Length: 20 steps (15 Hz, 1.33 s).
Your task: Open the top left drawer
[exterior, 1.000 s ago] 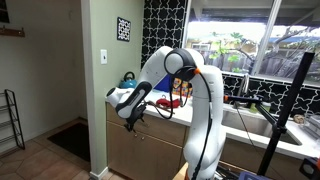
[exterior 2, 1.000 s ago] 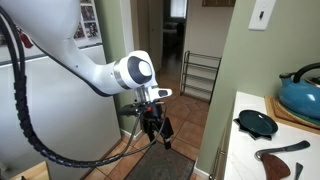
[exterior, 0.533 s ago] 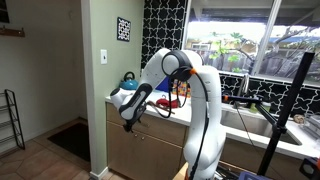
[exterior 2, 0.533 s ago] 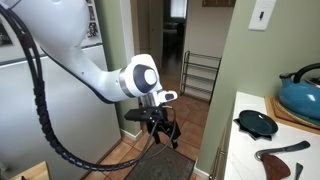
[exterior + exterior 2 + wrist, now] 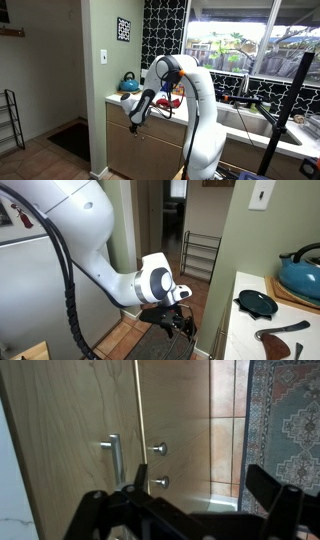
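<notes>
Wrist view only: bar handle on top left drawer, 10 o'clock from gripper, jaws spread, empty. In exterior view 1 gripper small, dark, jaws unreadable.

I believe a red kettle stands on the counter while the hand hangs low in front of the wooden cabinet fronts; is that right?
Not quite: the kettle is blue, not red, as both exterior views show. The rest holds: it stands on the counter, and the hand hangs low in front of the wooden cabinet fronts.
</notes>
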Available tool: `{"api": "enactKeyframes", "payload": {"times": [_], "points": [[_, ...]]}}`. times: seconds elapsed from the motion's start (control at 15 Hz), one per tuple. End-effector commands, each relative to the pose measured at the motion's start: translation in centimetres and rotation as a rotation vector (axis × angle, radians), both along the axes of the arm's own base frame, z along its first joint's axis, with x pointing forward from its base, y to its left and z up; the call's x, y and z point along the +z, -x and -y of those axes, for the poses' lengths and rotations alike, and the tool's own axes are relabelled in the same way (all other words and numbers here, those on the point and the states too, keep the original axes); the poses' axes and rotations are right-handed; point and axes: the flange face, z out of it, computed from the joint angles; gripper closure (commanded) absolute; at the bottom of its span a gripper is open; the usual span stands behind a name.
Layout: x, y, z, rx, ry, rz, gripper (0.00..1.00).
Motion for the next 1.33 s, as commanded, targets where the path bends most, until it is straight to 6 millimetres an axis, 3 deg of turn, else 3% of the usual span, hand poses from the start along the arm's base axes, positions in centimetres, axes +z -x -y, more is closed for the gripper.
{"api": "enactKeyframes", "payload": {"times": [0.0, 0.8, 1.27], "points": [[-1.5, -0.6, 2.3, 0.031, 0.016, 0.033, 0.0], [-4.2, -3.2, 5.8, -0.009, 0.003, 0.173, 0.0], [-5.9, -4.7, 6.5, -0.007, 0.028, 0.213, 0.0]]}}
